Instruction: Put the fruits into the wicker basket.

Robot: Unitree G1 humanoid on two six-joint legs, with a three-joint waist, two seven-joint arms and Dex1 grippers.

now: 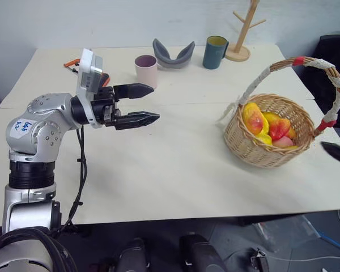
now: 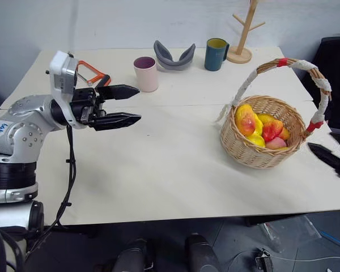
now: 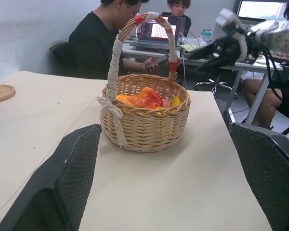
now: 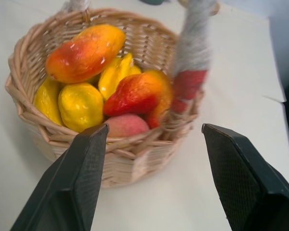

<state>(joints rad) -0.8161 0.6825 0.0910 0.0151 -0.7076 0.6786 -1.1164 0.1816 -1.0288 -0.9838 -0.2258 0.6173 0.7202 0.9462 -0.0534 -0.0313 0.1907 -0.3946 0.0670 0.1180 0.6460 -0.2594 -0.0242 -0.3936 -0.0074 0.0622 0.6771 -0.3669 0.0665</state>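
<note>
The wicker basket (image 1: 269,133) is sitting near the tabletop's (image 1: 170,170) right edge, holding the mango-like fruit (image 4: 84,52) and lemon (image 4: 80,106). The left gripper (image 1: 140,104) is hovering with fingers apart, empty. The right gripper (image 4: 151,180) is facing the basket, fingers spread and empty.

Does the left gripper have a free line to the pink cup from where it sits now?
Probably yes. The left gripper hangs open over bare table, with the pink cup just beyond its fingertips and nothing standing between them. The grey holder sits off to one side, out of the path.
</note>
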